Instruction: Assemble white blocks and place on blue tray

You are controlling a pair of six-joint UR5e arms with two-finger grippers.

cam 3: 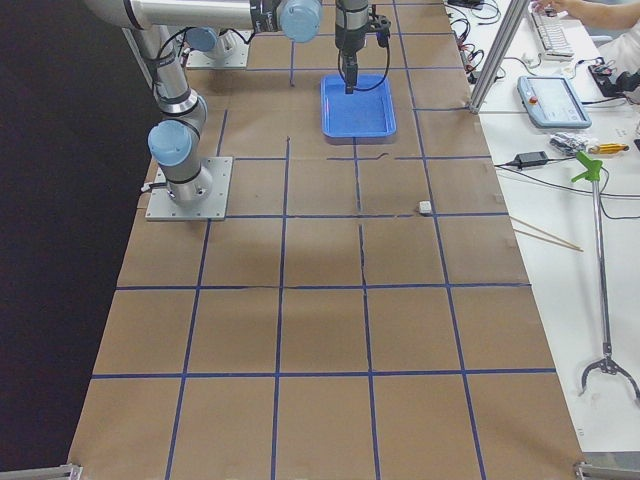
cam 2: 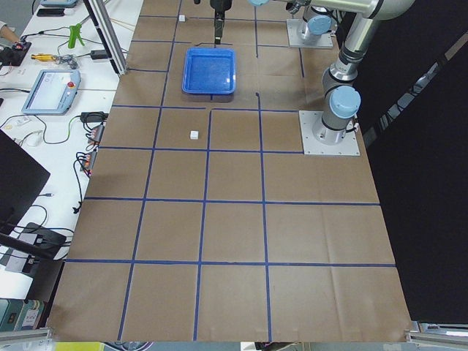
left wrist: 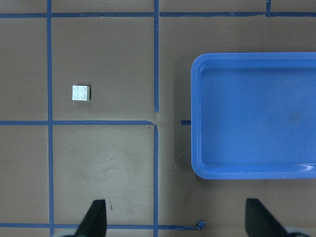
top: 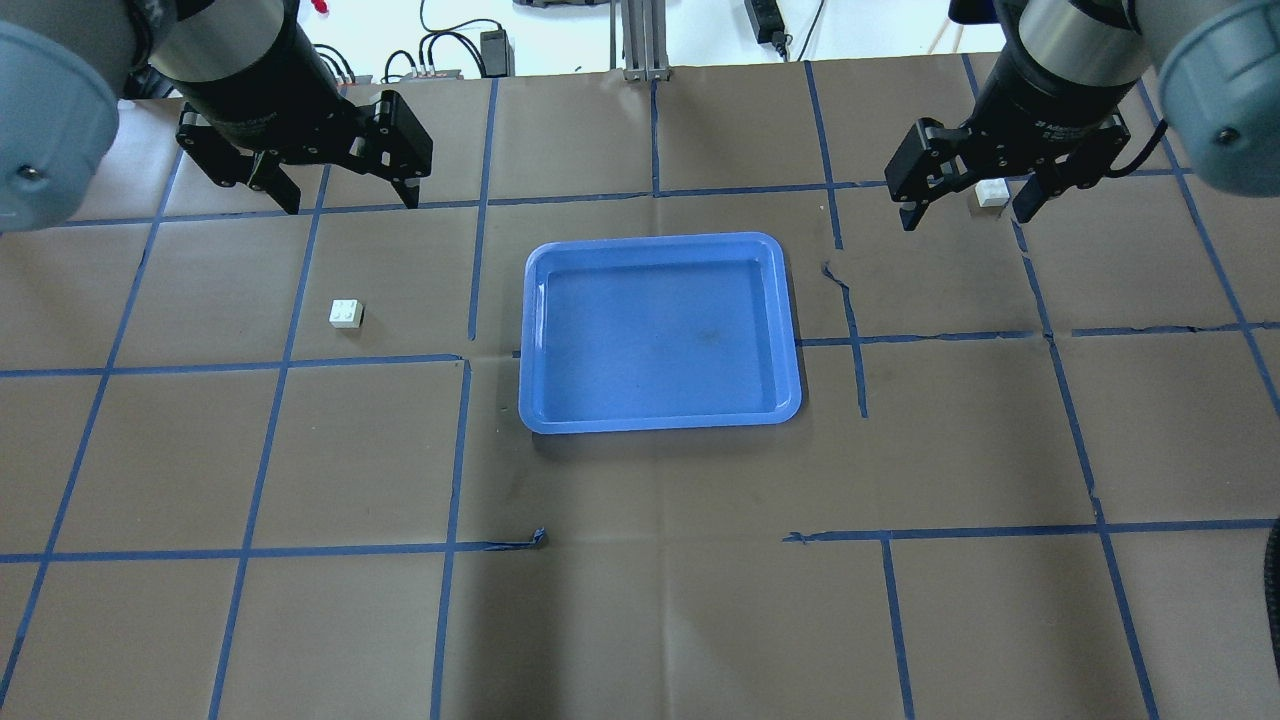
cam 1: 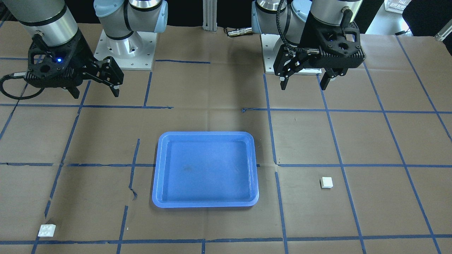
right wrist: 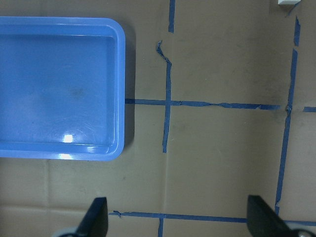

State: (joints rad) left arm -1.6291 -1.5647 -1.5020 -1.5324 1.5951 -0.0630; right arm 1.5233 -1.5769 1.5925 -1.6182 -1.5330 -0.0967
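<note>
The blue tray (top: 660, 240) lies empty at the table's middle, also in the front view (cam 1: 206, 134). One white block (top: 346, 314) lies studs up left of the tray; it also shows in the front view (cam 1: 326, 182) and the left wrist view (left wrist: 81, 93). The other white block (top: 992, 193) lies far to the right, but far to the left in the front view (cam 1: 47, 230), and is cut off by the top edge of the right wrist view (right wrist: 289, 2). My left gripper (top: 350, 203) and right gripper (top: 967, 218) hang open and empty above the table, apart from both blocks.
Brown paper with a blue tape grid covers the table. The arms' base plates (cam 1: 123, 53) stand at the robot's edge. Benches with tools and cables (cam 2: 51, 88) run along the table's far side. Torn tape ends (top: 535, 540) lie on the paper.
</note>
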